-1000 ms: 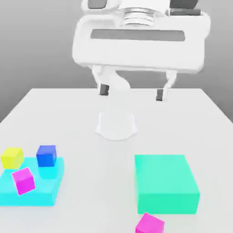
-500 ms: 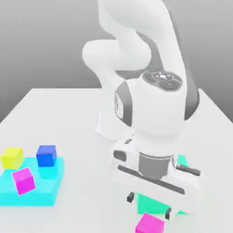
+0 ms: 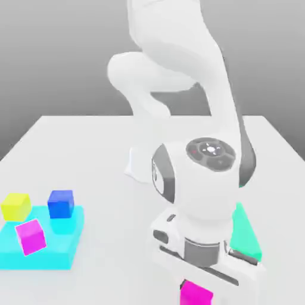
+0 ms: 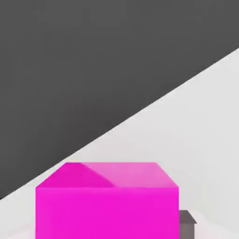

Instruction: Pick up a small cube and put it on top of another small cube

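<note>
Exterior view: we lower the white arm's gripper (image 3: 202,286) squarely over the near small plain magenta cube (image 3: 196,294); finger state cannot be told, so we centre before closing.

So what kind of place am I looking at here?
Likely a computer-simulated test bench, not a real room: a plain white table against a blank grey backdrop, a white robot arm, and flat-coloured toy blocks like the magenta cube.

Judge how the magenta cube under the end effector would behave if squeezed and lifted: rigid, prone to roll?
The magenta cube probably stays rigid: its edges look straight and sharp in the hand view. Its flat faces suggest it won't roll, though the smooth surface might slip. It looks small beside the teal block, so likely light.
</note>
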